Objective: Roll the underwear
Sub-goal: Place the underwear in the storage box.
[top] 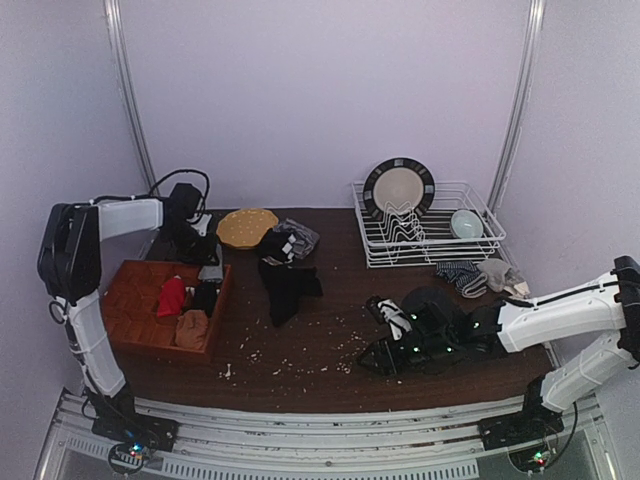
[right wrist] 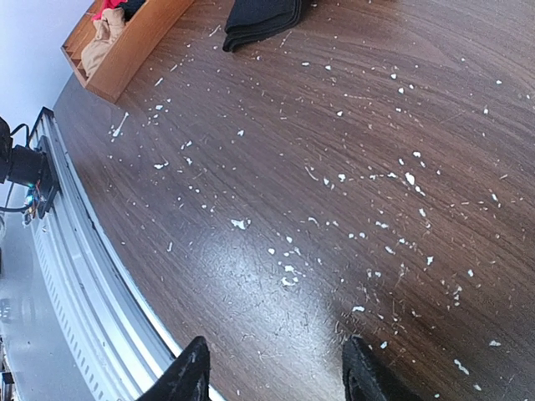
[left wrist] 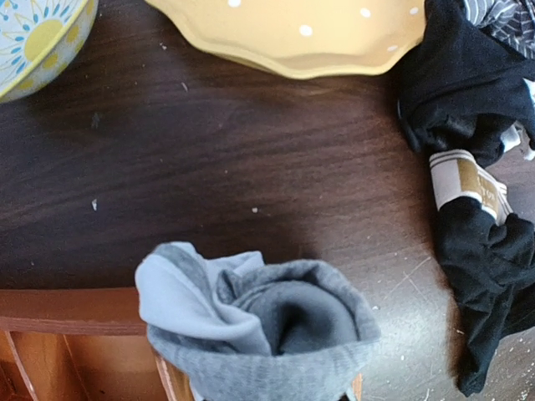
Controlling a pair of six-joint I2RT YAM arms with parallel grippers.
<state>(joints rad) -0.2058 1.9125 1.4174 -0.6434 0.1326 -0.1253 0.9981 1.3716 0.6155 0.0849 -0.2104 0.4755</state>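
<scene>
At the far corner of the wooden box (top: 135,300), my left arm reaches forward and bends down, the left gripper (top: 203,252) nearly closed on the grey underwear (left wrist: 259,334). It is soft knit rolled into a tube, its open end facing up toward my wrist. My right gripper (right wrist: 280,376) hovers half-open and empty, low over the crumb-strewn table (right wrist: 351,167).

pale lilac walls (top: 320,90), slanted metal poles (top: 128,100) at the corners, dark wooden table (top: 300,385) strewn with white crumbs (right wrist: 241,224), ribbed metal rail (top: 330,430) along near edge.
</scene>
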